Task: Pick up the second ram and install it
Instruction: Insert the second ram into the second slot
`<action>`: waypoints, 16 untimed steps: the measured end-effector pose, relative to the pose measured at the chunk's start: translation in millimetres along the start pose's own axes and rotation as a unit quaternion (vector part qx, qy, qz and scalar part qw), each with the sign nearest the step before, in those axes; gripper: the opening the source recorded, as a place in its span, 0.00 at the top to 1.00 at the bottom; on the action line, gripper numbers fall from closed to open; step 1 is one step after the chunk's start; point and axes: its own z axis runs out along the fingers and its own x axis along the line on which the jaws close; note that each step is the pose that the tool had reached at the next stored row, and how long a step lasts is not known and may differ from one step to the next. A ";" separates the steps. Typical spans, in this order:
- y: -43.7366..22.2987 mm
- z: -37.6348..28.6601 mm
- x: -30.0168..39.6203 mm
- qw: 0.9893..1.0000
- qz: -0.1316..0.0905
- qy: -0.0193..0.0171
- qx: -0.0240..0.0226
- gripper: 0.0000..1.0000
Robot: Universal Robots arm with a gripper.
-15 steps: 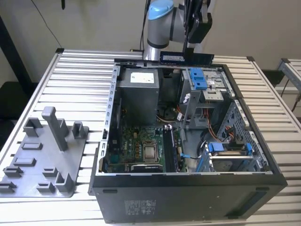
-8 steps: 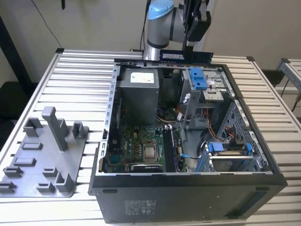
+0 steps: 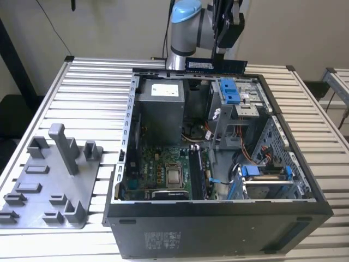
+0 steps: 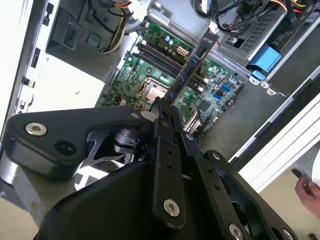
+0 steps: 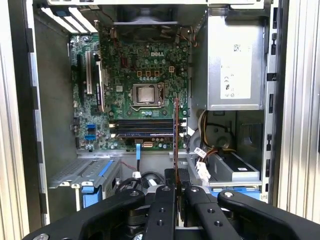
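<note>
The second ram, a long dark stick with a white label, hangs level above the back edge of the open computer case. My gripper is shut on its top edge. In both wrist views the ram shows edge-on, sticking out from between my black fingers. Far below it lies the green motherboard with its long black memory slots, near the processor socket.
Inside the case are a grey power supply, blue drive caddies and loose cables. A grey fixture plate with upright pegs lies on the slatted table. A person's hand shows beside the table.
</note>
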 end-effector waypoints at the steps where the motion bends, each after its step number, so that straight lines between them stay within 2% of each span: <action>1: 0.0 0.0 0.0 1.000 0.000 0.000 0.000 0.86; 5: 0.0 0.0 0.0 1.000 0.003 0.000 0.000 0.86; 10: 0.0 0.0 0.3 1.000 0.028 0.001 0.000 0.86; 13: 0.0 0.0 0.4 0.999 0.044 0.002 0.000 0.86; 16: 0.0 0.1 0.3 0.998 0.065 0.003 0.001 0.86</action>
